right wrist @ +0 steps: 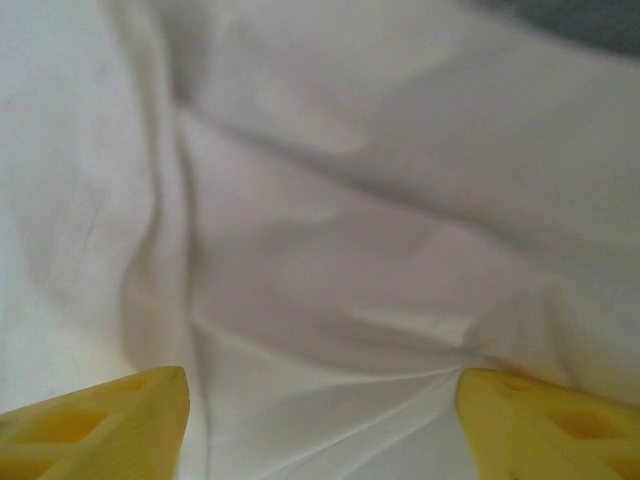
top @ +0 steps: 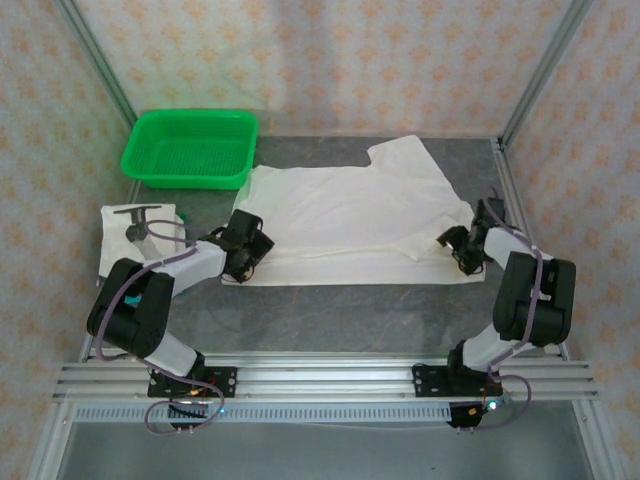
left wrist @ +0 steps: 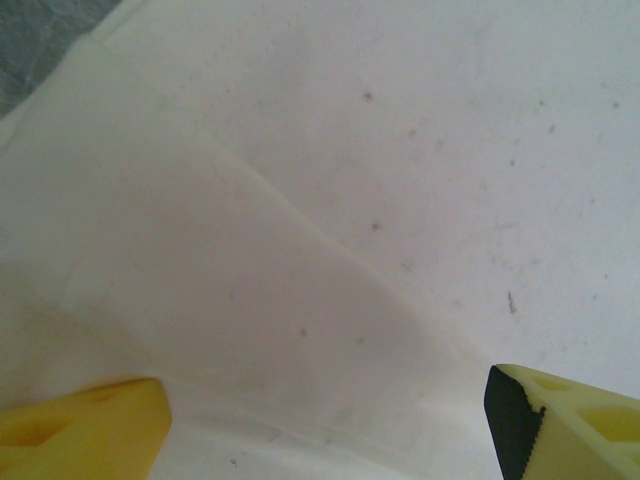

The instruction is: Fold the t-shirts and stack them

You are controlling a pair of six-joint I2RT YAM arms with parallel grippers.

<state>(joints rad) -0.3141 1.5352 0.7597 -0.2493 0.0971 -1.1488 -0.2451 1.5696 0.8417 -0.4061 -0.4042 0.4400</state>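
White cotton is lying in two places: a folded t-shirt at nine o'clock of the table, and the spread t-shirt at centre. Your left gripper is hanging wide open over the spread shirt's seven o'clock corner. Your right gripper, jaws also standing wide, is sitting over its four o'clock corner. You are probably setting up a fold, so be pinching both corners at matching depth and lifting evenly, keeping the near edge from skewing.

Pale wallpaper with a small flower pattern is enclosing the grey worktop on three sides, and silver metal posts are rising at the back corners.
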